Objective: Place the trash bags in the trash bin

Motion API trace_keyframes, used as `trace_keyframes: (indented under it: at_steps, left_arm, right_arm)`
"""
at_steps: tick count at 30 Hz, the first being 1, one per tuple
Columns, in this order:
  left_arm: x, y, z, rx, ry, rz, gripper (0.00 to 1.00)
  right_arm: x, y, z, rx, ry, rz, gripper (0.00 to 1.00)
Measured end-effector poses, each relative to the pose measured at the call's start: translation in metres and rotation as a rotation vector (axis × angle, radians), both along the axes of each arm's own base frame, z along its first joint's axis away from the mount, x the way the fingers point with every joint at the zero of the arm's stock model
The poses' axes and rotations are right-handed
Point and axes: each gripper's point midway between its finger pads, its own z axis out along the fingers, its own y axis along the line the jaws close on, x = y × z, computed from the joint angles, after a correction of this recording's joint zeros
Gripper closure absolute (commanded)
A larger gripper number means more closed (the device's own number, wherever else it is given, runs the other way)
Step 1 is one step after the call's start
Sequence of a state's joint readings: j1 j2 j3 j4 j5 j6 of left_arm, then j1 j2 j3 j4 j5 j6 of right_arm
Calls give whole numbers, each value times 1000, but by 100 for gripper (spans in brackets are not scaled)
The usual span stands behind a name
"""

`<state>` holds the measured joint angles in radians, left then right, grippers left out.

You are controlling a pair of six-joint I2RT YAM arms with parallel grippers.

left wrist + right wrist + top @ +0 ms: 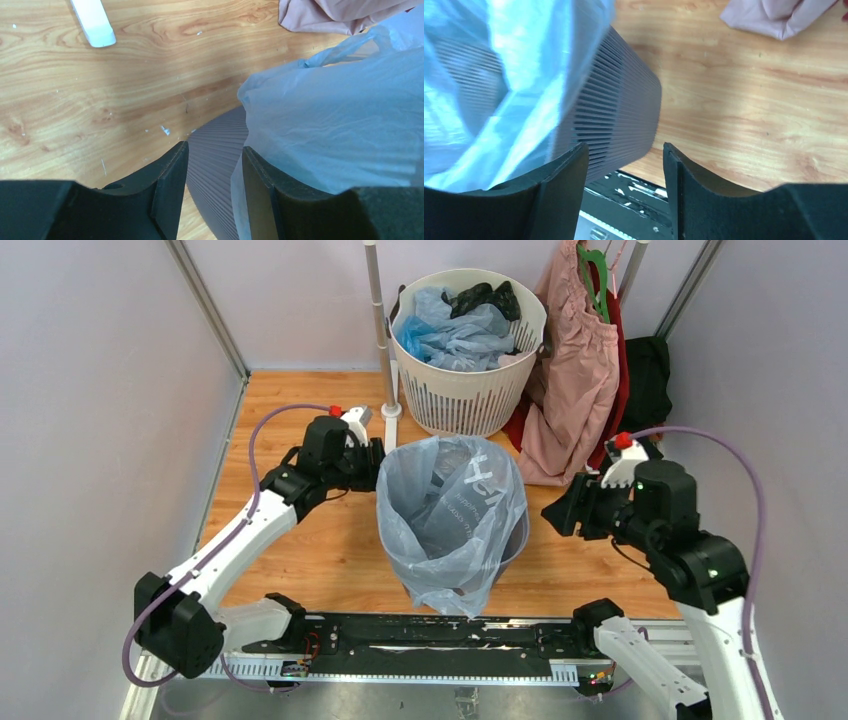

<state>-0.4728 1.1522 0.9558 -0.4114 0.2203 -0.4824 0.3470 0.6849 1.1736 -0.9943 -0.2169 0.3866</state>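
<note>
Two grippers answer to you, left gripper (pixel 376 464) and right gripper (pixel 556 512). Between them: one grey mesh bin (pixel 619 100), one pale blue bag (pixel 450 510). Beyond them: one white basket (pixel 470 405), one pink garment (pixel 580 390), and crumpled bags (pixel 455 335) too tangled to count.

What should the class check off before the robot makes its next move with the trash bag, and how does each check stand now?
1. Blue trash bag draped over the trash bin, mouth up: ok.
2. Open left hand beside bin wall and bag edge: ok.
3. Open right hand empty, apart from the bin: ok.
4. Bag covers the bin's right wall: not ok, bare mesh.
5. All bags out of the white basket: not ok, blue plastic inside.
</note>
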Motion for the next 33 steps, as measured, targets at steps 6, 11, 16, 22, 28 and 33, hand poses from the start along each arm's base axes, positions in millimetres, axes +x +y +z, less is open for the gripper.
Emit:
trace_keyframes:
  at_steps: [6, 11, 16, 22, 28, 33]
  left_arm:
    - [5, -1, 4, 6, -23, -1, 50]
    - [-1, 9, 20, 13, -75, 16, 49]
    - [-13, 19, 31, 24, -103, 25, 49]
    - [-27, 28, 43, 34, -120, 22, 49]
    - [-40, 32, 60, 7, -158, 9, 50]
    - [-57, 35, 63, -21, -175, -12, 53]
  right_arm:
    - [-17, 9, 59, 105, -78, 44, 32]
    - [-30, 27, 77, 213, -32, 115, 32]
    - [-34, 39, 76, 273, 59, 135, 36]
    - [-37, 45, 78, 326, 137, 118, 44]
    - [-43, 44, 87, 345, 171, 99, 47]
    - [-54, 34, 62, 301, 219, 65, 48]
